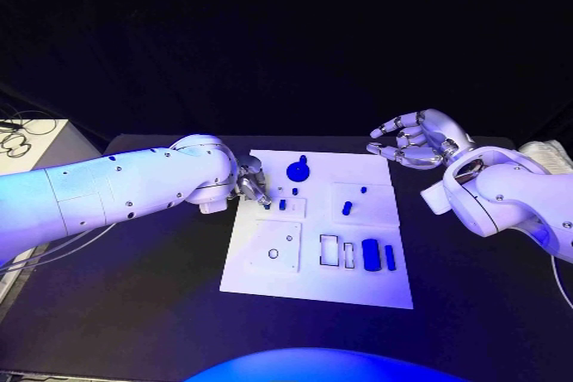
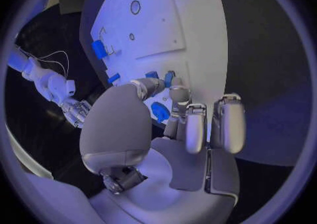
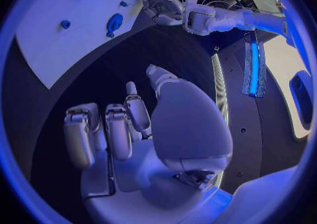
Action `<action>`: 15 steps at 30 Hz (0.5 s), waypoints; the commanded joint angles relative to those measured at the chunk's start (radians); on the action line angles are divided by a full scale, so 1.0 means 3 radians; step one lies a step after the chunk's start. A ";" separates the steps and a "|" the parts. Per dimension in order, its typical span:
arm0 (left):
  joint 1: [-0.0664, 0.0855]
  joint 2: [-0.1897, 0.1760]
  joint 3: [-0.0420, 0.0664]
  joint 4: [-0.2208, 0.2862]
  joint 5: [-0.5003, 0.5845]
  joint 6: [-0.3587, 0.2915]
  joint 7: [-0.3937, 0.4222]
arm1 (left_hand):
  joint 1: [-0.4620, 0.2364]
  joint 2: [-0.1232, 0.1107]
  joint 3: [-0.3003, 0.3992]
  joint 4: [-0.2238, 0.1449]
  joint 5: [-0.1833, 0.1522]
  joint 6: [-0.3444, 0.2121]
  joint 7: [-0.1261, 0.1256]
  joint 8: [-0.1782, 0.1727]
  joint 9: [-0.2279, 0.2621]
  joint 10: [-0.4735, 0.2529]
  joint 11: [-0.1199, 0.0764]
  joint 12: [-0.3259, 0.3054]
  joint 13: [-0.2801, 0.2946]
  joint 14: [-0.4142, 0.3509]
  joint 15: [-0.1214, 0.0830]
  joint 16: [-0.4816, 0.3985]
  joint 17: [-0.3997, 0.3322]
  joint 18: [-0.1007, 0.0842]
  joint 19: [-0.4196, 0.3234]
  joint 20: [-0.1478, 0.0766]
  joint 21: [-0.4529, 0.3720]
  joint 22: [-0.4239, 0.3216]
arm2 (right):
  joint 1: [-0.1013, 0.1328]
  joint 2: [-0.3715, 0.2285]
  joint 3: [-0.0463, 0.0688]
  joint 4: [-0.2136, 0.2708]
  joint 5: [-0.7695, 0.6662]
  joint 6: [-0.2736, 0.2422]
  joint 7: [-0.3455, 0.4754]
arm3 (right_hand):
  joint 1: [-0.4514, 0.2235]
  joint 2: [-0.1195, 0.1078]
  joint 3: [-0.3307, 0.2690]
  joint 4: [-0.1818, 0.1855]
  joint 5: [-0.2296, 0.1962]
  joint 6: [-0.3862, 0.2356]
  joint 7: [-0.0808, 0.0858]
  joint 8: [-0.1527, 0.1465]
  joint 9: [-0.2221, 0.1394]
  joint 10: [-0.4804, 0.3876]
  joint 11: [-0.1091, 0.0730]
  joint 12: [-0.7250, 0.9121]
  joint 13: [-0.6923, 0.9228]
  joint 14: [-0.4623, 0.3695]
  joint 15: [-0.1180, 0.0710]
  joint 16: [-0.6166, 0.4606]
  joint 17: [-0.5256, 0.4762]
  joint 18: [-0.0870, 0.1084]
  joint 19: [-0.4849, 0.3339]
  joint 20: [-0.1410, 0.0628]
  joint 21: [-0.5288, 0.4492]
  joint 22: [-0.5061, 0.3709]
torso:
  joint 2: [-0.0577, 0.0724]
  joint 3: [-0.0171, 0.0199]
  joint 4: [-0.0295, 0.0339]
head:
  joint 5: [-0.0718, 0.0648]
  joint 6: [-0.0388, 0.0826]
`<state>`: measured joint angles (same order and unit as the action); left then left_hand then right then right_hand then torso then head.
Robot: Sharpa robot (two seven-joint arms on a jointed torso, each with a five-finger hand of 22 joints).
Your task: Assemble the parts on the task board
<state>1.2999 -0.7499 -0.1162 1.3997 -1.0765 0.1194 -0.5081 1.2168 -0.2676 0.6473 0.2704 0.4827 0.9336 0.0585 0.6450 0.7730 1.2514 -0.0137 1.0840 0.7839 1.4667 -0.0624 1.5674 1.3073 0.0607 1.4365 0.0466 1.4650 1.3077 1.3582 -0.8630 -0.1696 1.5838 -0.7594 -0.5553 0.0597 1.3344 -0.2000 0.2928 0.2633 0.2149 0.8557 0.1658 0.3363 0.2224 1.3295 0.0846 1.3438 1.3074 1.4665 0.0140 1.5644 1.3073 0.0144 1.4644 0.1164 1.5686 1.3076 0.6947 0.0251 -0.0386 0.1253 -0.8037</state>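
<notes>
Left hand lowered at board edge, hold unclear | right hand held empty off board | small part may be knocked aside by fingers.

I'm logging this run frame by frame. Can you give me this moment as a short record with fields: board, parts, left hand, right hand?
board: white task board flat on the black table
parts: blue parts on the board, among them a round piece with a tab near the far edge and two upright bars towards the near right
left hand: left hand low at the board's left edge, fingertips near a small blue part; hold unclear
right hand: right hand raised beyond the board's far right corner, fingers curled, holding nothing
</notes>
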 commanded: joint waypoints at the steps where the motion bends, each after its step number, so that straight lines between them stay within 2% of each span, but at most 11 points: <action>1: -0.0005 -0.0001 -0.0002 0.0000 -0.0032 0.0067 -0.0004 | -0.0008 0.0007 0.0722 -0.0735 0.0013 0.0024 0.0006 0.0024 -0.0005 0.0021 -0.0006 0.0015 -0.0004 0.0347 -0.0018 0.0011 0.0878 -0.0050 0.0027 -0.0003 0.0018 0.0282 | -0.0001 -0.0002 0.0000 0.0002 -0.0013 0.0038 0.0033 | -0.0019 0.0018 0.0012 0.0002 0.0009 -0.0024 -0.0003 0.0022 0.0003 0.0002 -0.0008 -0.0004 0.0096 0.0331 -0.0022 -0.0009 0.0819 -0.0048 0.0355 -0.0024 0.0007 0.0877 | 0.0000 0.0000 0.0001 | 0.0001 0.0000; 15: -0.0005 0.0001 -0.0002 -0.0002 -0.0033 0.0108 -0.0008 | -0.0011 0.0005 0.0726 -0.0740 0.0016 0.0026 0.0005 0.0023 -0.0005 0.0023 -0.0007 0.0014 -0.0003 0.0347 -0.0019 0.0011 0.0878 -0.0051 0.0029 -0.0004 0.0019 0.0285 | -0.0001 -0.0003 0.0000 0.0003 -0.0013 0.0036 0.0028 | -0.0020 0.0018 0.0013 0.0001 0.0009 -0.0024 -0.0003 0.0023 0.0003 -0.0001 -0.0008 -0.0007 0.0092 0.0331 -0.0023 -0.0010 0.0817 -0.0048 0.0355 -0.0024 0.0007 0.0877 | -0.0002 0.0001 0.0000 | 0.0001 -0.0011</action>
<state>1.2991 -0.7508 -0.1164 1.3987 -1.0815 0.1304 -0.5091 1.2155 -0.2689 0.6473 0.2704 0.4824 0.9334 0.0588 0.6506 0.7722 1.2514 -0.0135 1.0840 0.7838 1.4666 -0.0623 1.5674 1.3073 0.0607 1.4364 0.0466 1.4650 1.3076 1.3582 -0.8633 -0.1696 1.5838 -0.7593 -0.5552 0.0597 1.3344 -0.2000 0.2928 0.2633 0.2149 0.8557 0.1658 0.3403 0.2222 1.3295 0.0846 1.3438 1.3074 1.4665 0.0140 1.5644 1.3073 0.0144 1.4644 0.1164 1.5686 1.3075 0.6945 0.0255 -0.0385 0.1258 -0.8061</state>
